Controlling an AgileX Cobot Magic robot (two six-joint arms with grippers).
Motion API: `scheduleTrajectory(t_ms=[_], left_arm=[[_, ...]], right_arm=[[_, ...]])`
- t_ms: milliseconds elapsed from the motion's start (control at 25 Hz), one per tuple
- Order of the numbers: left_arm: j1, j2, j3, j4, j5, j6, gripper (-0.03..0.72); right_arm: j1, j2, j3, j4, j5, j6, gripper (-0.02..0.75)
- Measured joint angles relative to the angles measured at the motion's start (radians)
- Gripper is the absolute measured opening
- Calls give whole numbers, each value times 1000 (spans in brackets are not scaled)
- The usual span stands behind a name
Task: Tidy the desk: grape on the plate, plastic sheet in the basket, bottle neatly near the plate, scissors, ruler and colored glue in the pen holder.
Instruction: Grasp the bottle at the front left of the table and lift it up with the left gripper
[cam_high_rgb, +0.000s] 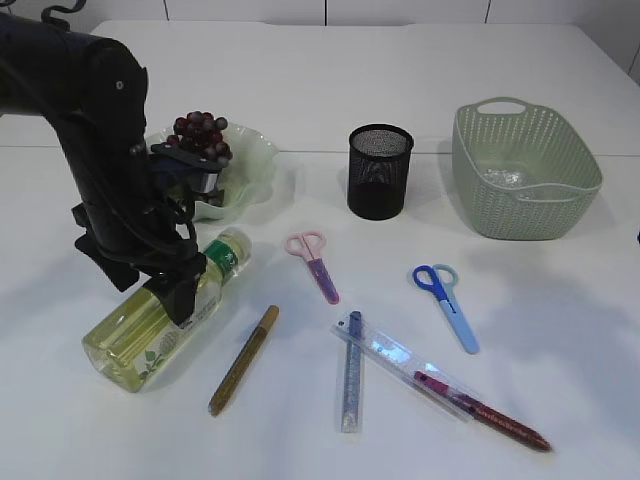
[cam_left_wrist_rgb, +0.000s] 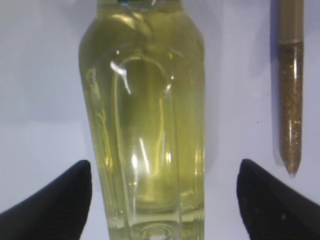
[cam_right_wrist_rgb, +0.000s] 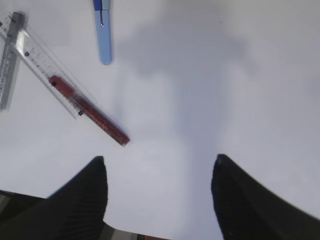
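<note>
I have my left claw low over the bottle, and its two black fingers stand wide apart, one on each side of the bottle's clear body. They are not squeezing it; I see a gap on both sides. The bottle lies on its side on the table, just in front of the plate, with its cap end pointing up toward the plate. The grapes already sit on the plate.

What could go wrong? The bottle is round, smooth and full of yellow drink, so it may roll away or slip if I close the fingers off the middle. The gold glue stick lies close beside it (I must not bump that). If I swing the bottle up too fast, it could knock the plate.

My right claw is open too and holds nothing. It hangs above bare table.

The left wrist view shows me the gaps next to the bottle, which the big arm hides in the outside view. The right wrist view shows the red glue stick lying partly on the clear ruler, near the blue scissors. Only the outside view shows the pen holder, the basket and the pink scissors.
</note>
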Motion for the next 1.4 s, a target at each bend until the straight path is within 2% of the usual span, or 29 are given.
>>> scheduleTrajectory(t_ms=[1000,1240,1400], left_arm=[[0,115,-7,11,-48,-20,652],[0,139,-7,11,-53,-26,622],[0,144,-7,11,-57,-35,552]], right_arm=[[0,0,0,0,0,-6,510],[0,0,0,0,0,-6,511],[0,0,0,0,0,-8,511]])
